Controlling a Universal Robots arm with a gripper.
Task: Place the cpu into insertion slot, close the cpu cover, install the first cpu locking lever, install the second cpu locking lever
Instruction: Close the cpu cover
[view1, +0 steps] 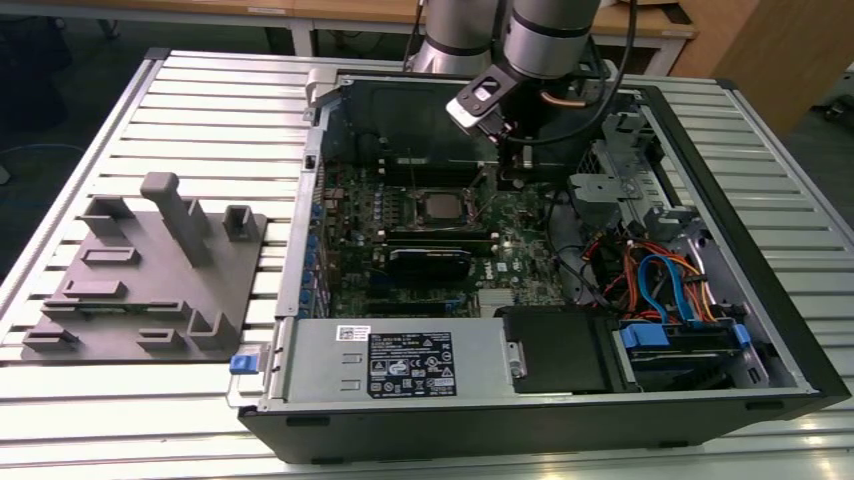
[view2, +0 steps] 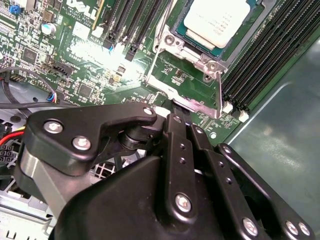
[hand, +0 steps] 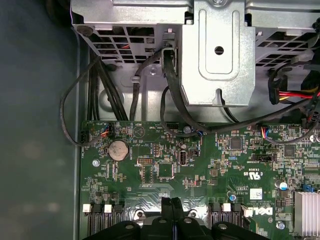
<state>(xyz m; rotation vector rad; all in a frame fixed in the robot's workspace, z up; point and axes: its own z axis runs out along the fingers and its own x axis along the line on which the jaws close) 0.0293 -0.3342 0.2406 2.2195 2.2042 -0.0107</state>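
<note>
The cpu (view2: 216, 21) shows its silver-grey top and lies flat in the insertion slot (view1: 438, 207) on the green board. The silver cpu cover (view2: 172, 44) is still open, tilted up off the chip towards the gripper. A thin metal locking lever (view2: 220, 92) runs along one side of the socket. My gripper (view2: 173, 106) is shut with nothing between its black fingers. Its tips hover right at the tab edge of the cover frame. In the exterior view the gripper (view1: 514, 176) hangs just to the right of the socket. In the first wrist view the gripper (hand: 171, 201) points down at the board.
The board sits in an open black computer case (view1: 787, 300) on a slatted table. Black memory slots (view2: 265, 60) flank the socket. Cables (hand: 165, 100) and a metal drive cage (hand: 215, 55) stand close by. A grey fixture plate (view1: 147, 280) lies at the exterior view's left.
</note>
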